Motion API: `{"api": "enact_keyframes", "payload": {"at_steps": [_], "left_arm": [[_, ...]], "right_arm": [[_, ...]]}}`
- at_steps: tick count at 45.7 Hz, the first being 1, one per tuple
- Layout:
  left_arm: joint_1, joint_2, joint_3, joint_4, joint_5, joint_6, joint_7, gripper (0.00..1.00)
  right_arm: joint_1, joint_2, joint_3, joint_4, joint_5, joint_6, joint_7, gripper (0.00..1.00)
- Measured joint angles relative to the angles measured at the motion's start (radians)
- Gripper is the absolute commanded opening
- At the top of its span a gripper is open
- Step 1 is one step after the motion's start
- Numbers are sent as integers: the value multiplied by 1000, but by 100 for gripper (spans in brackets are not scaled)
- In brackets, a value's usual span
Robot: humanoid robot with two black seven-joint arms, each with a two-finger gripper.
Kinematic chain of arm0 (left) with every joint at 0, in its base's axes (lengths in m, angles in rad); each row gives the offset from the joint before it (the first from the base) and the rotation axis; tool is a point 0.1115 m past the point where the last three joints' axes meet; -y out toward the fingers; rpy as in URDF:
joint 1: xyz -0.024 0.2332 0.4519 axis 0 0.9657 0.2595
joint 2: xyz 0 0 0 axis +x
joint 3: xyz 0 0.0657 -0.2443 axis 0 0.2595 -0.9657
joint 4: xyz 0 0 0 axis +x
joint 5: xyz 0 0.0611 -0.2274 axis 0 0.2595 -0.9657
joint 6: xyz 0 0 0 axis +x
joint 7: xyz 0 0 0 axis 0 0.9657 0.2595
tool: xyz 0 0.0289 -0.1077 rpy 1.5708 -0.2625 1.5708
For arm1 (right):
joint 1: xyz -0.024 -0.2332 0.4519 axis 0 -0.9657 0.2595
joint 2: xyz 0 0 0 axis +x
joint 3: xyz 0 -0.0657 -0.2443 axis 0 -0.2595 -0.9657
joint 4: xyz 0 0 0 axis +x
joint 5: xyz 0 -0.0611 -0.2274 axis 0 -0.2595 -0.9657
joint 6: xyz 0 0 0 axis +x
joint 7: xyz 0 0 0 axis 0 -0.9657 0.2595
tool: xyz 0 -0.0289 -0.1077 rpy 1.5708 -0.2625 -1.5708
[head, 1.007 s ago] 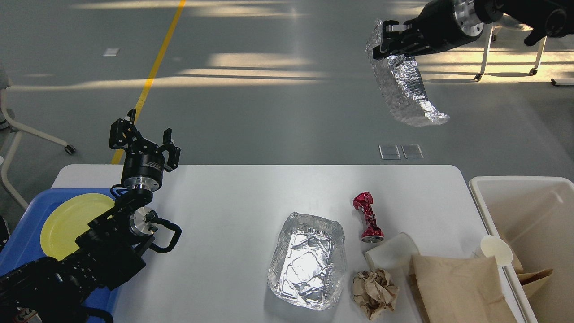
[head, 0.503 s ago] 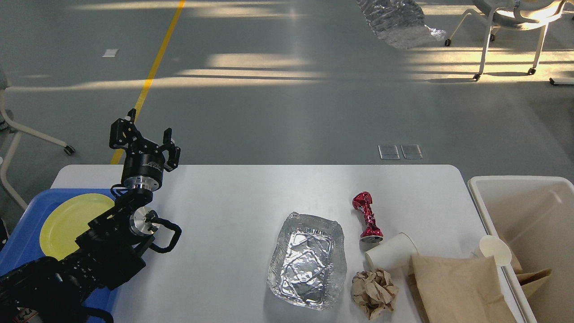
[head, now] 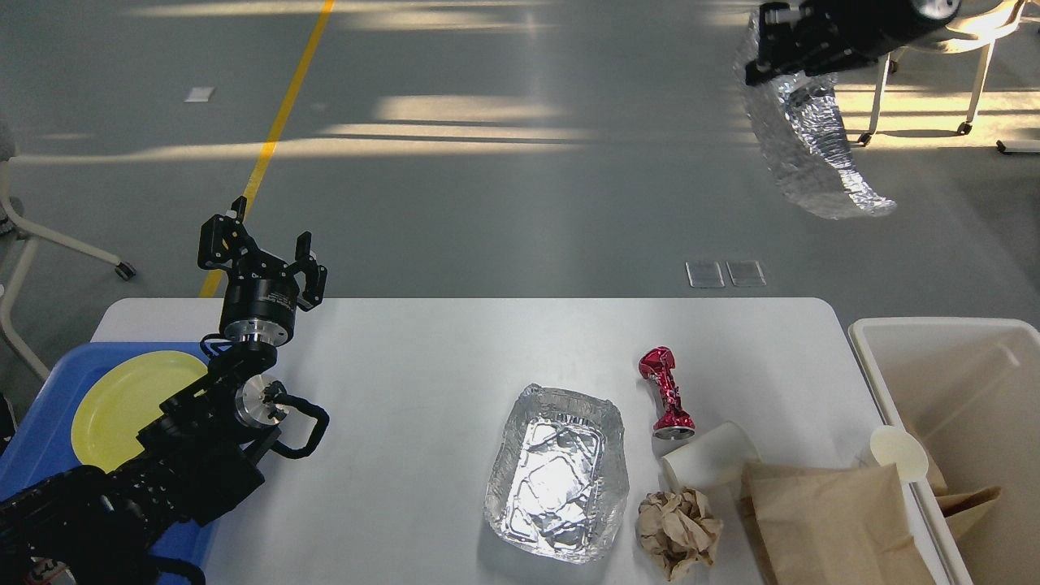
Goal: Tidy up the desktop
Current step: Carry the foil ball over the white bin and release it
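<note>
The white desktop (head: pixel 422 349) carries a foil tray (head: pixel 559 473), a crushed red can (head: pixel 666 392), a white paper cup (head: pixel 708 457) on its side, a crumpled brown paper ball (head: pixel 678 530) and a brown paper bag (head: pixel 837 524). My right gripper (head: pixel 772 50) is high at the top right, beyond the table's far edge, shut on a second foil tray (head: pixel 808 146) that hangs below it. My left gripper (head: pixel 258 256) stands open and empty above the table's far left corner.
A blue tray (head: pixel 45 418) with a yellow plate (head: pixel 130 398) sits at the left edge under my left arm. A white bin (head: pixel 967 406) at the right holds brown paper, and a white cup (head: pixel 899 455) lies over the bin's rim. Chairs stand on the floor beyond.
My right gripper with the hanging foil tray rose out of the top of the view, then came back down, now further right than a second ago. My left arm has not moved.
</note>
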Motion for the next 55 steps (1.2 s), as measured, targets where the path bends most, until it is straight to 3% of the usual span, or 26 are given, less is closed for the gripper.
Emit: {"api": "enact_keyframes", "payload": {"at_steps": [10,31,34,39,41,46,55], "left_arm": [[0,0,0,0,0,0,0,97],[0,0,0,0,0,0,0,97],[0,0,0,0,0,0,0,97],[0,0,0,0,0,0,0,97],[0,0,0,0,0,0,0,97],[0,0,0,0,0,0,0,97],[0,0,0,0,0,0,0,97]], "right_arm": [[-249,-6,-153,-96,3,-178,-2,0],[-633,-88,-258,-247,-5,-372,-27,0],[-666,-99,-283,-258,-5,-402,-49,13],[-691,-108,-313,-262,-5,-430,-64,68],[-697,-110,-319,-262,-5,-443,-66,83],[-703,-114,-322,-261,-2,-477,-67,91],[-703,-115,-320,-258,-2,-488,-67,92]]}}
